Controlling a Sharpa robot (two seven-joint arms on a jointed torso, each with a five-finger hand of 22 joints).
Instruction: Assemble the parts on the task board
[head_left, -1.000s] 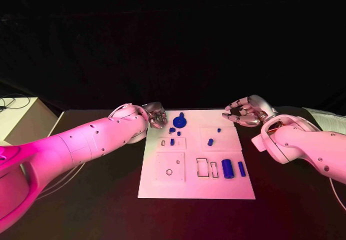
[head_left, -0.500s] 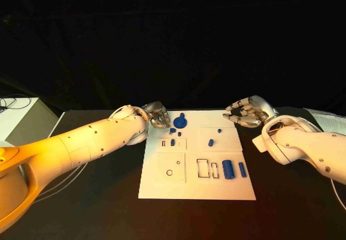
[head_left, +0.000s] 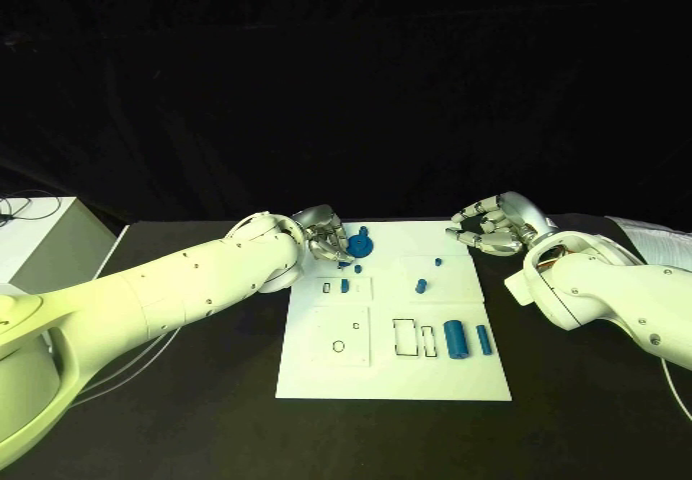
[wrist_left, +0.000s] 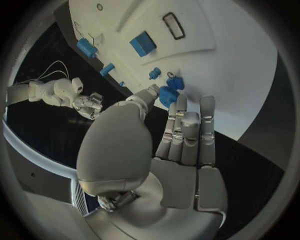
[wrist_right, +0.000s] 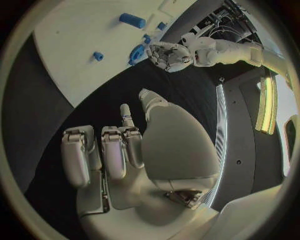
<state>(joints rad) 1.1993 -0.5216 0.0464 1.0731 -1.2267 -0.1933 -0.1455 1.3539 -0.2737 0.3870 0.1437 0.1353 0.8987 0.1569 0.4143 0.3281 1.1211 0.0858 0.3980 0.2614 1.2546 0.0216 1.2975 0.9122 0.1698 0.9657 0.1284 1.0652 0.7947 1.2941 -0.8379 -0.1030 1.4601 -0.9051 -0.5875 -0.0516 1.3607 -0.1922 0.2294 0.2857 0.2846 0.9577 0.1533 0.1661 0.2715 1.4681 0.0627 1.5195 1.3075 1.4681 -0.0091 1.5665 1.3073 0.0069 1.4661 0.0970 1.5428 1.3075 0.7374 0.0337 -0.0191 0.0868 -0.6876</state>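
Black table (head_left: 173, 400) filled the lower frame under a dark backdrop, with the white board (head_left: 392, 375) lying at its centre. At the far left you had a pale box (head_left: 36, 240) with a cable on it.

Your left arm (head_left: 159, 290) came in from the lower left and reached to the board's upper left corner. There the left hand (head_left: 320, 235) hung over the board, its fingers extended side by side, its fingertips (wrist_left: 180, 102) right at a round blue part (head_left: 359, 242). The left wrist view put the thumb tip beside that part too, but you could not tell from it whether the part was pinched or only touched.

Just below that piece sat two small blue bits (head_left: 346, 265), then a small peg (head_left: 345, 286) standing beside a slot in the board's left column. Further right two small parts (head_left: 421, 286) stood near the board's middle right. In the lower right quarter two empty outlined slots (head_left: 405, 336) lay next to a thick cylinder (head_left: 456, 339) and a thin bar (head_left: 483, 340), both side by side and aligned up-down in the frame.

Your right hand (head_left: 492, 225) hovered at the upper right, just off the board's corner, fingers curled inward and holding nothing.
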